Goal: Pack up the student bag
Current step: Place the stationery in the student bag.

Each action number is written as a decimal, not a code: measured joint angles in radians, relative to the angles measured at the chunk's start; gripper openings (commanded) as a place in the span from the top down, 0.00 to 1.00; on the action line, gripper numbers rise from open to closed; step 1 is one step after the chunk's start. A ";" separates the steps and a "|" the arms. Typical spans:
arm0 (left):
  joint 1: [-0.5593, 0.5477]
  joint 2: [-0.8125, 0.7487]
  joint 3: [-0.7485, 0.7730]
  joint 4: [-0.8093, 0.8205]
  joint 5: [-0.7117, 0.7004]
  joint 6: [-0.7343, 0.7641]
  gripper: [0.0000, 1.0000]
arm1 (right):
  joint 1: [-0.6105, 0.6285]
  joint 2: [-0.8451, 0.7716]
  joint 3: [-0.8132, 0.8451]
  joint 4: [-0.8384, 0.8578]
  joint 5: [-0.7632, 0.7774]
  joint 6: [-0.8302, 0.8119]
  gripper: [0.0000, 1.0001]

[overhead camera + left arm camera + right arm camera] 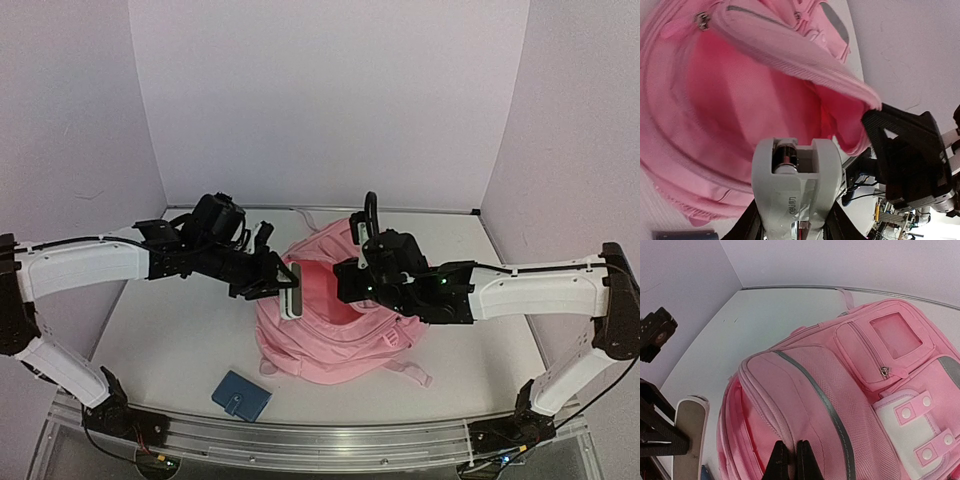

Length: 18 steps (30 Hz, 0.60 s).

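The pink student bag [335, 335] lies in the middle of the table with its main compartment open. My left gripper [283, 283] is shut on a pale grey stapler [292, 303] and holds it just over the bag's left edge. In the left wrist view the stapler [794, 190] points into the pink interior [735, 100]. My right gripper [348, 285] is shut on the rim of the bag's front flap and holds it up. The right wrist view shows its black fingertips [778, 462] pinching the flap's piped edge on the bag [840, 390].
A small blue wallet-like case [241, 396] lies on the table in front of the bag, near the front rail [300, 440]. The stapler also shows in the right wrist view [687, 435]. White walls close the back and sides.
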<state>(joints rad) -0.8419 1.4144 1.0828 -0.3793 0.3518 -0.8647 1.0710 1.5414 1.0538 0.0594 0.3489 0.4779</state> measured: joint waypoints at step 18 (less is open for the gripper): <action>-0.016 0.196 -0.053 0.400 -0.049 -0.203 0.75 | -0.010 0.005 0.006 0.005 -0.014 0.046 1.00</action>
<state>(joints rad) -0.8577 1.6106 1.0299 0.0211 0.3030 -1.0673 1.0607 1.5459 1.0603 0.0647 0.3354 0.5241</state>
